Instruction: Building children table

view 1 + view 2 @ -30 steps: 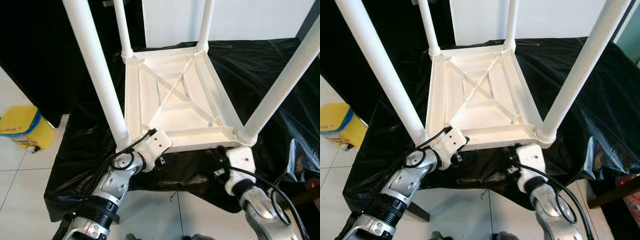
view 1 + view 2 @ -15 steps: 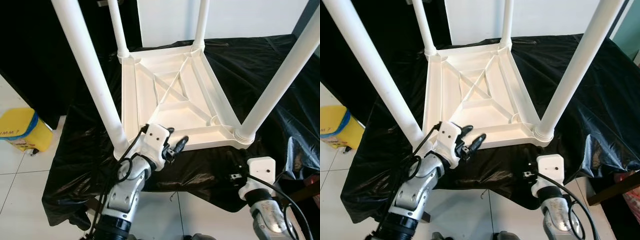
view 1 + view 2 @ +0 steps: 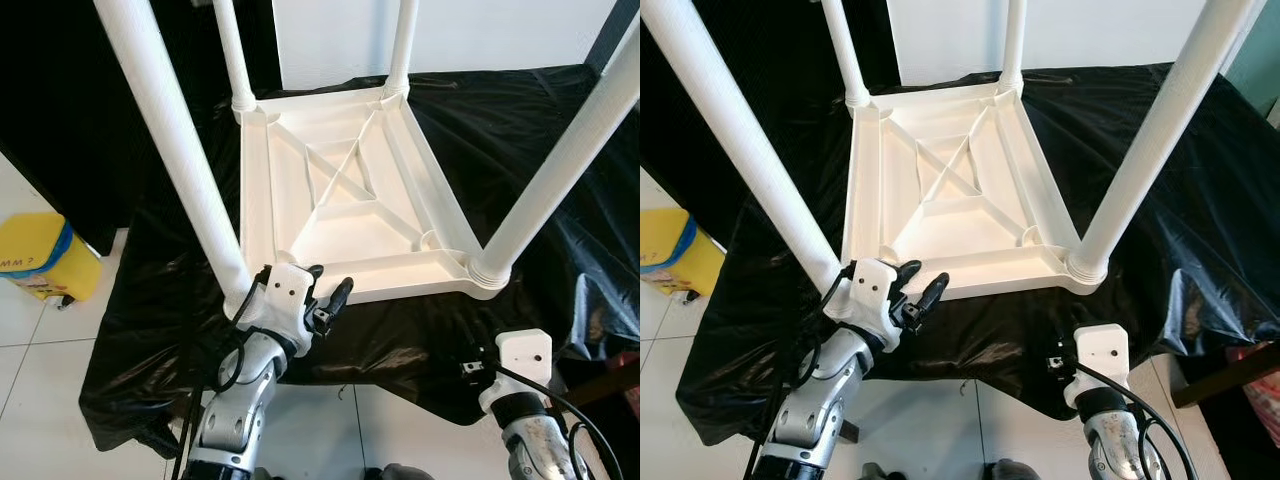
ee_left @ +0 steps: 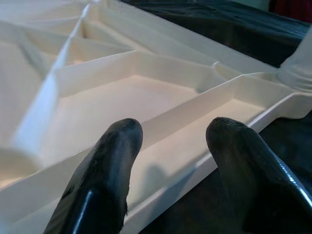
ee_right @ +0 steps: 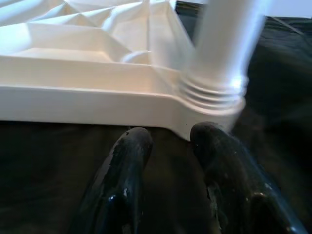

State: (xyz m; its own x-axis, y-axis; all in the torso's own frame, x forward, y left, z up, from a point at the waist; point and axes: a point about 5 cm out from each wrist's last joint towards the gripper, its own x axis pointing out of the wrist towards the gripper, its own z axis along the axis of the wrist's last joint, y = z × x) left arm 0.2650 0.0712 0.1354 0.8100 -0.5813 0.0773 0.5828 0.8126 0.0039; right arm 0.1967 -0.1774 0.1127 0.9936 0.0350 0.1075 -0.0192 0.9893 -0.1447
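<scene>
The robot's silver left arm (image 3: 235,410) rises from below with its left gripper (image 3: 328,293) raised forward, two black fingers (image 4: 105,175) spread apart and empty, while the right arm (image 3: 535,445) sits lower, its right gripper (image 5: 168,139) holding its fingers (image 5: 124,170) slightly parted, gripping nothing.

Head eyes look steeply down on the upturned table (image 3: 350,190); both wrist cameras view its near rim close-up.

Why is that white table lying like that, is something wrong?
The table lies upside down on the black sheet, its four legs pointing up. That suits assembly; nothing looks broken or spilled.
</scene>
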